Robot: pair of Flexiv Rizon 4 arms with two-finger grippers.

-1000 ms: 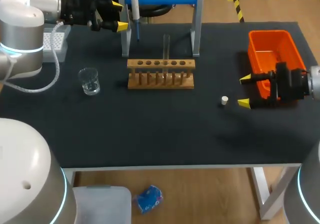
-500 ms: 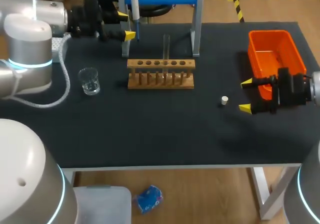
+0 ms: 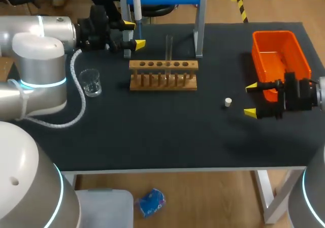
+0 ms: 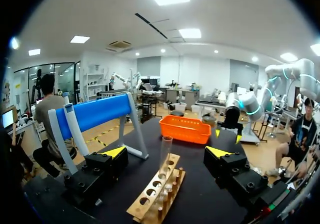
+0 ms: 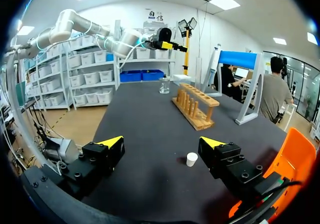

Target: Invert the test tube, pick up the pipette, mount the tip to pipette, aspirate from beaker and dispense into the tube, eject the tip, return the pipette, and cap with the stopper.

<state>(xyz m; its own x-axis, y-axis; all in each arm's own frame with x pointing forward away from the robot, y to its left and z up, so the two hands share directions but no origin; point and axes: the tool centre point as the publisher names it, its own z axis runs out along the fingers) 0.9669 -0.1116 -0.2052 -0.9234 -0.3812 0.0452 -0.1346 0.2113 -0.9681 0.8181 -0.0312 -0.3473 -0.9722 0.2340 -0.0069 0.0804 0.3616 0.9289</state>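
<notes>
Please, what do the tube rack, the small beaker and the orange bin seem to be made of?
The tube rack looks like wood: light brown, matt, with drilled holes. The beaker looks like clear glass or plastic: the table shows through it. The orange bin seems to be moulded plastic, even in colour, with a slight sheen.

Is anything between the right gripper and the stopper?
No. In the right wrist view only bare table separates the right gripper from the stopper; the head view agrees.

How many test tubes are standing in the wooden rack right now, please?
1: a clear test tube stands upright in a hole near the middle of the wooden rack; its other holes look empty.
</notes>
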